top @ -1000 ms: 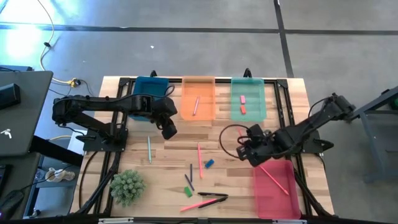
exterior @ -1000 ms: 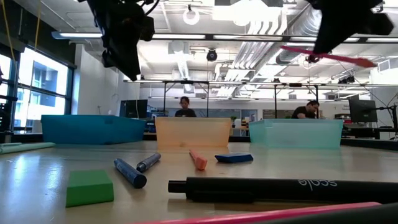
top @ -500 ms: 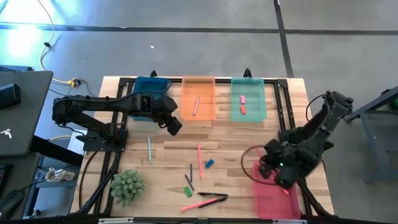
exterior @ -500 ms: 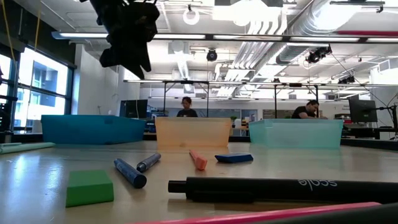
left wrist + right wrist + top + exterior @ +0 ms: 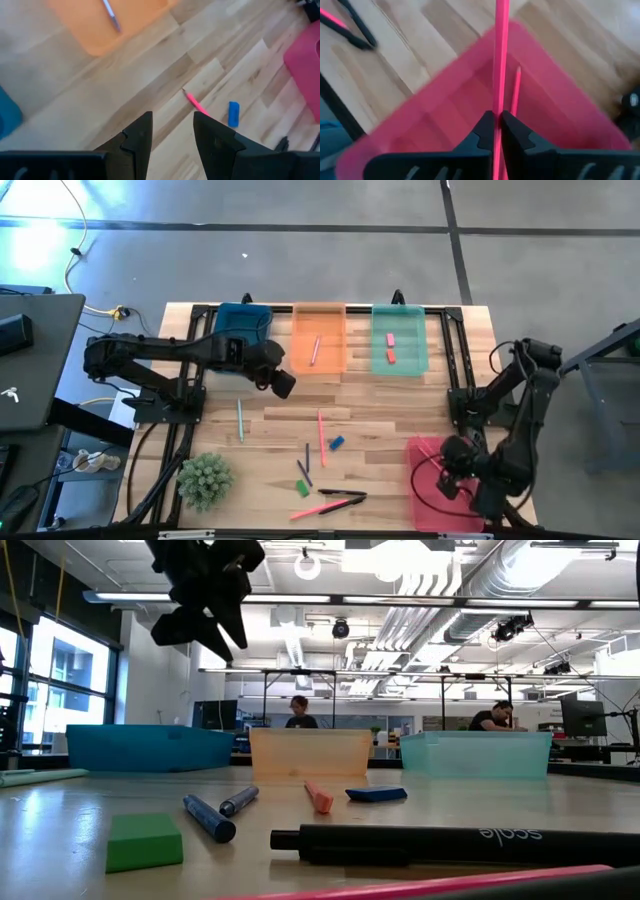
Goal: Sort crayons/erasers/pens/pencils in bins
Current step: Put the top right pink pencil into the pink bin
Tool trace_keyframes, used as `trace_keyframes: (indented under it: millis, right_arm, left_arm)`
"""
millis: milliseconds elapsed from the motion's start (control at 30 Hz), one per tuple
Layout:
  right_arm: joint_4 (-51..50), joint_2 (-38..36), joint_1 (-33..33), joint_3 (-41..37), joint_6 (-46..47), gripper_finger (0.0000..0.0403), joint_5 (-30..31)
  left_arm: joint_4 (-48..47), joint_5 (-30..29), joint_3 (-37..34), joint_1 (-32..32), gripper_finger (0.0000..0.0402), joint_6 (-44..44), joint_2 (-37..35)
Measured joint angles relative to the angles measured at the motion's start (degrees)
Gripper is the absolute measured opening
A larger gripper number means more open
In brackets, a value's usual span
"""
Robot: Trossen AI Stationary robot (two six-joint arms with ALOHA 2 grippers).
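Right wrist view puts the right gripper [image 5: 497, 131] front and centre, its fingers pinched tight on a long pink pencil [image 5: 500, 60] held over the red-pink bin [image 5: 450, 115], where a second pink stick [image 5: 514, 92] already lies. Thin, light and stiff, the pencil looks easy to swing off line when gripped near one end, and likely to bounce or roll on the hard tray floor if let go from a height.

From the camera above the table, that bin [image 5: 435, 500] sits at the near right corner. Loose items remain at mid-table: a green eraser [image 5: 301, 488], dark pens [image 5: 340, 500], a blue eraser [image 5: 336, 443], a pink stick [image 5: 321, 435] and a pale green stick [image 5: 240, 420]. The erasers are short, chunky and probably a little grippy, best taken across their narrow sides; the sticks want a hold near the middle, across the shaft.

Farther back, the left gripper [image 5: 283, 384] hovers with its fingers partly apart and nothing between them, just in front of the blue bin [image 5: 243, 320]. At the far edge stand the orange bin [image 5: 319, 358], holding one pen, and the green bin [image 5: 400, 362], holding two red-orange erasers.
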Motion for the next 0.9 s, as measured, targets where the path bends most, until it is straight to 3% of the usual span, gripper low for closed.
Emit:
trace_keyframes:
  millis: [400, 900]
  right_arm:
    - [4.7, 8.8, 6.3, 0.0, 10.9, 0.0000, -1.8]
    - [9.4, 16.9, 6.4, 0.0, 11.8, 0.0000, -1.7]
  left_arm:
    - [0.6, -3.6, 0.0, -4.5, 0.0130, -6.1, 0.0]
    - [0.9, -3.6, 0.0, -5.5, 0.0130, -8.5, 0.0]
